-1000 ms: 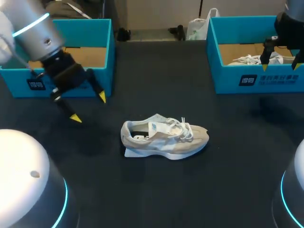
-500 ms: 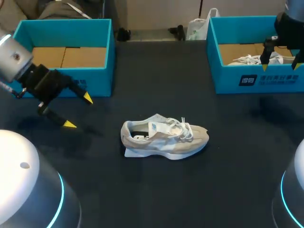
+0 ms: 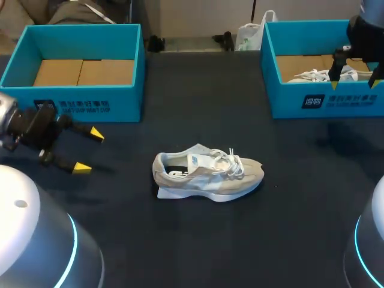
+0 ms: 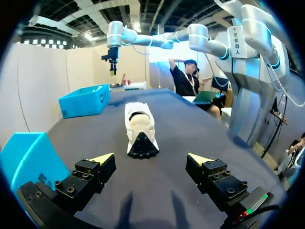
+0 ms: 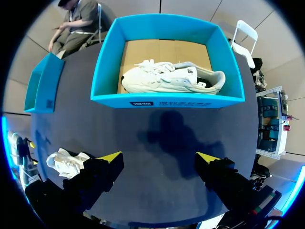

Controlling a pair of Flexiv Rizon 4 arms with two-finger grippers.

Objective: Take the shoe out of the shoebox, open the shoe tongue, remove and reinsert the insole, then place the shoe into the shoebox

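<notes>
The pale sneaker [image 3: 207, 174] sits mid-surface, heel toward the left claw [image 3: 89, 151], which is spread wide and empty. Best come in low and pinch the tongue, not the laces. The right claw [image 3: 354, 84] hangs open and empty over the right shoebox [image 3: 288, 102].

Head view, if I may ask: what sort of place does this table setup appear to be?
Probably a robot test or demonstration bench for shoe packing: a dark table bearing an open blue left shoebox and right shoebox, a pale shoe between them, and my left arm and right arm above.
</notes>
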